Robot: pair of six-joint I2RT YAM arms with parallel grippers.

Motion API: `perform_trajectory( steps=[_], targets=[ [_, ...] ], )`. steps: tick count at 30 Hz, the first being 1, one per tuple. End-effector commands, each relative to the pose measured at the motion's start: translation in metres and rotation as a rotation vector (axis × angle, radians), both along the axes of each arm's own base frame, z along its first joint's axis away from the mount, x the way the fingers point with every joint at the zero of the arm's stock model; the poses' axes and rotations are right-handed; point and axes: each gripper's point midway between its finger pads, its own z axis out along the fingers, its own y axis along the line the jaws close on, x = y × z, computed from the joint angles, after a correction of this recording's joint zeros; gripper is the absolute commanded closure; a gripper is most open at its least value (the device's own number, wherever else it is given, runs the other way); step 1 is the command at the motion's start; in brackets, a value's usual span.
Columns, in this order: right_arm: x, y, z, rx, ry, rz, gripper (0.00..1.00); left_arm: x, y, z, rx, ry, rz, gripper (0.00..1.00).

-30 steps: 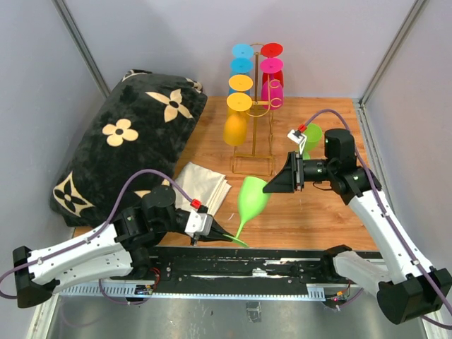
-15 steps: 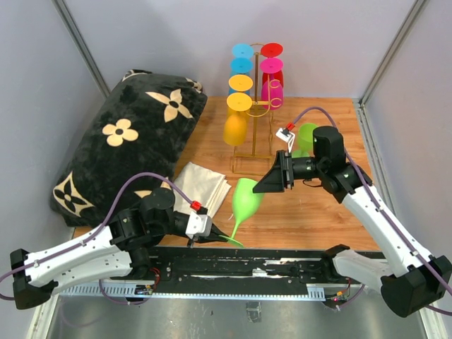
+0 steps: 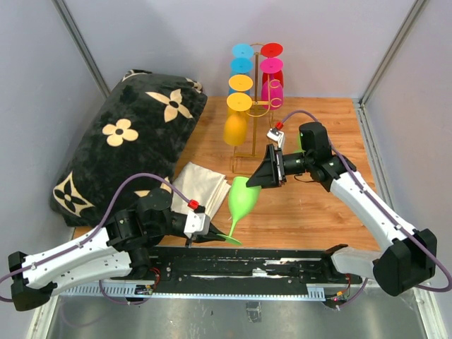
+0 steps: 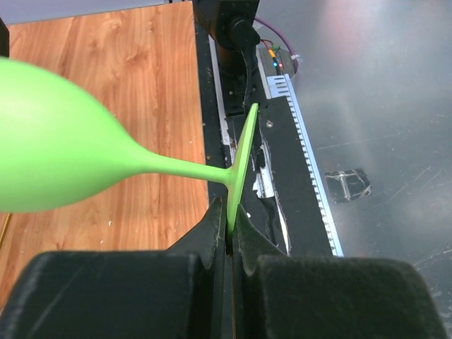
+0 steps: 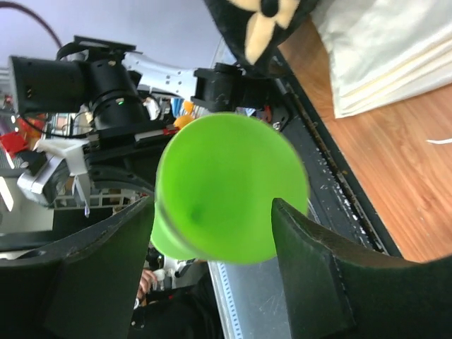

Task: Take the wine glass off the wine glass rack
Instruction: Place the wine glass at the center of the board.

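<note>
Left fingers (image 4: 210, 233) clench the thin foot of the smooth green wine glass (image 3: 241, 200), tilted low at 6 o'clock. Right fingers (image 5: 106, 282) stand spread around its bowl. On the wooden counter (image 3: 311, 205), a plush flowered pillow (image 3: 127, 141) lies at 9, and the gold wire wine glass rack (image 3: 255, 134) at 12 carries coloured glasses (image 3: 235, 127).

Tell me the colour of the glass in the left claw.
The glass is lime green; the left wrist view shows it best.

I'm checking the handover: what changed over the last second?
The right hand swung left and now brackets the bowl of the green wine glass, jaws open. The left hand, shut on its foot, drew it slightly left. The wine glass rack, pillow and cloth stayed put.
</note>
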Motion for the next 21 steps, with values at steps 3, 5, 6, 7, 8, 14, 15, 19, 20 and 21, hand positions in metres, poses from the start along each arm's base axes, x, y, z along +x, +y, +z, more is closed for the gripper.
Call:
perform_trajectory(
  steps=[3,5,6,7,8,14,15,19,20,21],
  targets=[
    [-0.031,0.0,0.043,0.133,-0.104,0.154,0.33,0.002,-0.004,0.013,-0.037,-0.04,-0.006,1.0],
    [-0.04,-0.003,0.046,0.156,-0.102,0.2,0.34,0.003,-0.004,0.014,-0.039,-0.043,-0.006,1.0],
    [-0.047,-0.005,0.048,0.173,-0.099,0.237,0.35,0.003,-0.004,0.014,-0.039,-0.046,-0.006,1.0],
    [-0.053,-0.006,0.051,0.187,-0.101,0.27,0.36,0.002,-0.003,0.013,-0.038,-0.045,-0.007,1.0],
    [-0.057,-0.008,0.052,0.196,-0.116,0.293,0.38,0.003,-0.003,0.013,-0.037,-0.046,-0.006,0.99],
    [-0.066,-0.012,0.054,0.211,-0.119,0.337,0.62,0.004,-0.004,0.01,-0.032,-0.046,0.001,1.0],
    [-0.066,-0.012,0.053,0.21,-0.116,0.337,0.67,0.004,-0.004,0.01,-0.031,-0.044,0.002,0.99],
    [-0.062,-0.01,0.053,0.199,-0.128,0.321,0.88,0.005,-0.007,0.01,-0.031,-0.008,0.012,0.99],
    [-0.061,-0.009,0.052,0.192,-0.133,0.312,0.93,0.005,-0.009,0.01,-0.029,0.003,0.014,1.0],
    [-0.061,-0.009,0.052,0.189,-0.144,0.307,0.97,0.006,-0.01,0.009,-0.027,0.012,0.019,0.99]
  ],
)
